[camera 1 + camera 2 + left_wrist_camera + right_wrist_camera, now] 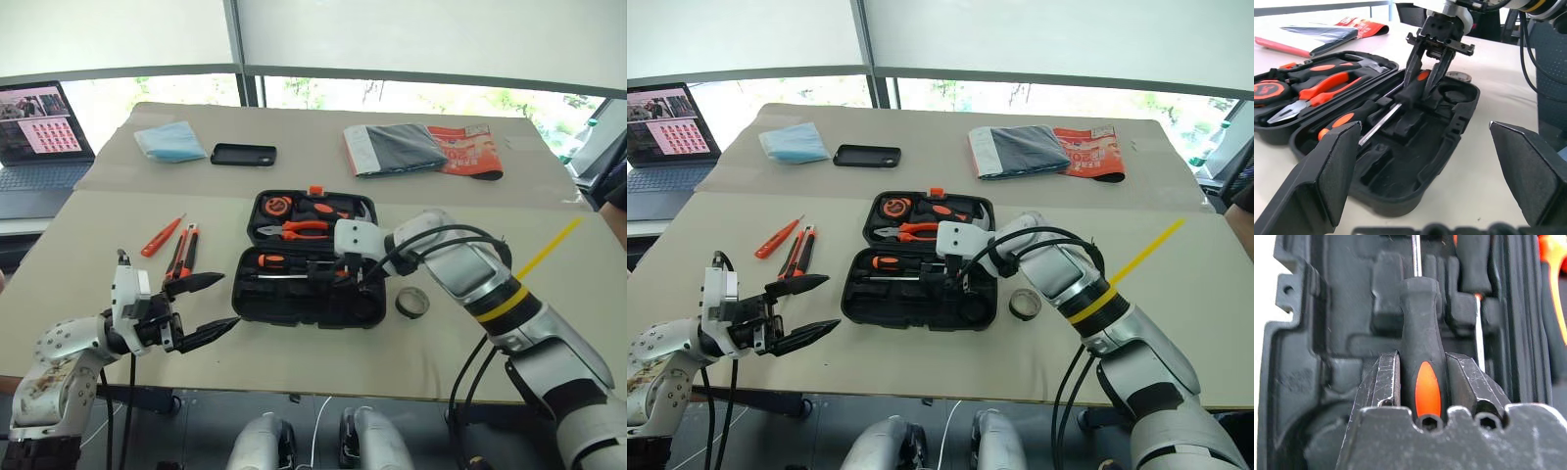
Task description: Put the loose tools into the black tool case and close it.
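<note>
The black tool case (294,315) lies open at mid-table. My right gripper (349,275) reaches down into its near half, shut on the black-and-orange handle of a screwdriver (1420,333) whose shaft runs along the moulded slots (1378,125). A second orange-and-black screwdriver (269,261) lies in the same half beside it. A thin orange screwdriver (162,236) and the orange-and-black utility knife (183,252) rest on the table left of the case. The dark tape roll (411,303) sits just right of it. My left gripper (228,302) hovers open near the table's front left, holding nothing.
The case lid holds orange-handled pliers (299,229) and a tape measure (277,207). Behind the case lie a black phone (243,154), a blue cloth (169,141), a grey folded bag (397,149) and a red booklet (468,149). A laptop (39,127) stands far left.
</note>
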Robot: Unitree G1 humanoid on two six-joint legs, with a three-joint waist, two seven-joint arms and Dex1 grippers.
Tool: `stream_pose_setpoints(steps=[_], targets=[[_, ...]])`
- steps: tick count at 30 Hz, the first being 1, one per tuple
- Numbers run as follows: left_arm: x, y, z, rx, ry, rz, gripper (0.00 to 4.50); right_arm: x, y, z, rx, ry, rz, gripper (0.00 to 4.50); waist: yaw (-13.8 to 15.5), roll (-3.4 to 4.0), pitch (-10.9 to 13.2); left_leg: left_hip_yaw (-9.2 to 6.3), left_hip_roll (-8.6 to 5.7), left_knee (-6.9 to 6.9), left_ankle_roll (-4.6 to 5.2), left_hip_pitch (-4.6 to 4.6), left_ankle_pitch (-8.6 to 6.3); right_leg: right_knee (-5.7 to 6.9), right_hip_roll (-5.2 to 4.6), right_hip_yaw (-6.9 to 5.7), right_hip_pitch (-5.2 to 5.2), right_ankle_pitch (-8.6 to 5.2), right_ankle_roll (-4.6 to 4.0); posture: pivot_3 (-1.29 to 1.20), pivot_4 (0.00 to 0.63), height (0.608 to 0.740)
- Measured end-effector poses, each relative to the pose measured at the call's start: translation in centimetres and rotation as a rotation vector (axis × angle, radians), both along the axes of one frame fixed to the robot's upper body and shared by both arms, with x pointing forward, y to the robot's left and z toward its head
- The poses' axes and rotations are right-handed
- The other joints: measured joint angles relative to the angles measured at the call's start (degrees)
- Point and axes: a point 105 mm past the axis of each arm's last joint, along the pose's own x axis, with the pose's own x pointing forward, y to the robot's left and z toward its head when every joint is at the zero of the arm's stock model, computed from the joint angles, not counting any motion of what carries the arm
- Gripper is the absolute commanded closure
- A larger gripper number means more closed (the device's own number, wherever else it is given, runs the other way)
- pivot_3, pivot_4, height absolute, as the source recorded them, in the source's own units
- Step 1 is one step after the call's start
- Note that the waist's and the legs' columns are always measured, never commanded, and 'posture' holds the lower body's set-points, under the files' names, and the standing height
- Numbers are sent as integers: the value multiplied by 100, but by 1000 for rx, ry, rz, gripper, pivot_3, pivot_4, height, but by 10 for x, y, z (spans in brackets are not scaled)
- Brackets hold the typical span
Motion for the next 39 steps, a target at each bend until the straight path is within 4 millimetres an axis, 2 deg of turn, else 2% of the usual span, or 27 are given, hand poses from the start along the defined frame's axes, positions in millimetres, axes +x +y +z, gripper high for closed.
stream_pose_setpoints(steps=[7, 20, 22, 26, 30, 33, 36, 39], targets=[[0, -4, -2, -3, 6, -6, 0, 5, -12, 1, -22, -13, -36, 3465, -24, 0, 0, 0, 4, -1, -17, 9, 8, 9, 5, 3, 1, -2, 4, 0, 150, 740], [0, -11, -6, -13, 21, -25, 0, 12, -19, -7, -67, -39, -23, 3465, -28, 0, 0, 0, 5, -2, -11, 7, 10, 7, 10, 5, 1, -2, 3, 0, 150, 740], [0, -11, -7, -15, 21, -22, 0, 14, -16, -8, -65, -43, -15, 2451, -29, 0, 0, 0, 5, -2, -12, 8, 10, 8, 10, 5, 1, -2, 3, 0, 150, 740], [-4, -12, -10, -12, 30, -21, 0, 21, -12, -1, -32, -78, -2, 1232, -58, 0, 0, 2, 6, -4, -12, 12, 10, 8, 13, 8, 2, -2, 2, 0, 150, 740], [-5, -11, -12, -12, 40, -17, 0, 24, -9, 12, 43, -85, 25, 1232, -53, 1, 1, 2, 7, -7, -14, 10, 12, 7, 15, 8, 1, -2, 1, 0, 150, 740], [-6, -10, -13, -11, 43, -13, 0, 17, -10, 26, 124, -41, 85, 1232, -27, 1, 1, 1, 5, -7, -10, 8, 12, 4, 14, 7, 2, -2, 1, 0, 150, 740], [-6, -8, -11, -10, 31, -5, 0, 15, -6, 38, 234, -44, 132, 1956, -33, 1, 1, 1, 6, -7, -9, 11, 11, 3, 11, 7, 5, -1, 1, 0, 150, 740], [-5, -8, -10, -9, 23, -1, 0, 12, 7, 40, 318, -52, 163, 2909, -54, 1, 1, 1, 8, -11, -13, 17, 12, 6, 13, 8, 6, -1, -1, 0, 150, 740]])
